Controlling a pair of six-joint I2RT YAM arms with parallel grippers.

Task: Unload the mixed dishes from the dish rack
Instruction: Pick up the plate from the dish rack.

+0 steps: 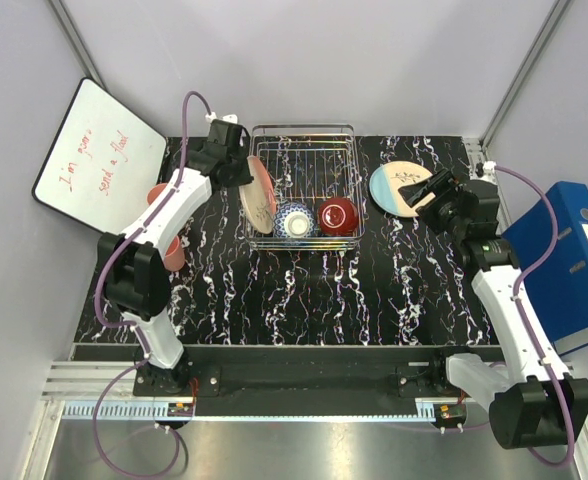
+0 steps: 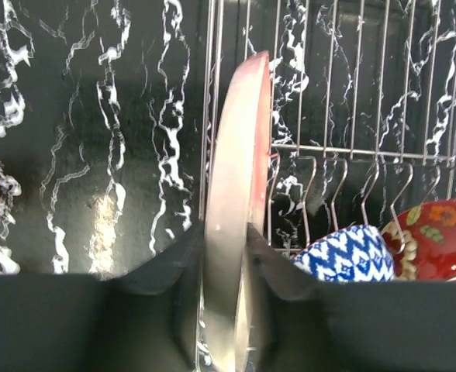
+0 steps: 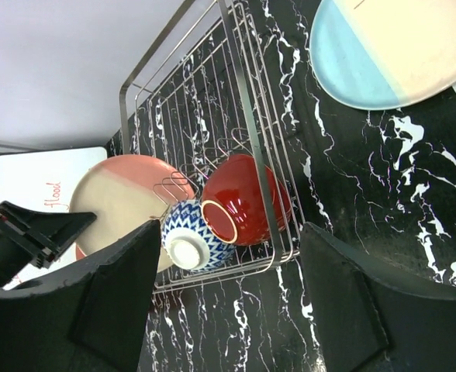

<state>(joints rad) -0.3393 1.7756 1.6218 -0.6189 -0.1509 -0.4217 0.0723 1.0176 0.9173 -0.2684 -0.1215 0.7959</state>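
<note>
Where the black marbled table meets the left wall, a whiteboard with red handwriting leans at an angle. Just right of it, two salmon-pink cups stand on the table, both partly hidden under the left arm and well outside the dish rack.

Next comes the left gripper, which is pinching the pink-edged plate by its rim, one finger pressed to each face. The plate stands on edge against the rack's left wall. Whether its lower rim sits inside the wires or just past them cannot be told from these views.

Inside the rack, at its near end, the blue-white patterned bowl lies tipped on its side with its foot showing. The glossy red bowl lies touching it on the right, also tipped, close against the rack's right wall. The far part of the rack holds only its wire hooks.

Right of the rack, the blue-edged plate lies flat on the table. The right gripper hangs at that plate's right edge with its fingers spread wide, and nothing is between them. Farthest right, a blue binder lies at the table's edge.
</note>
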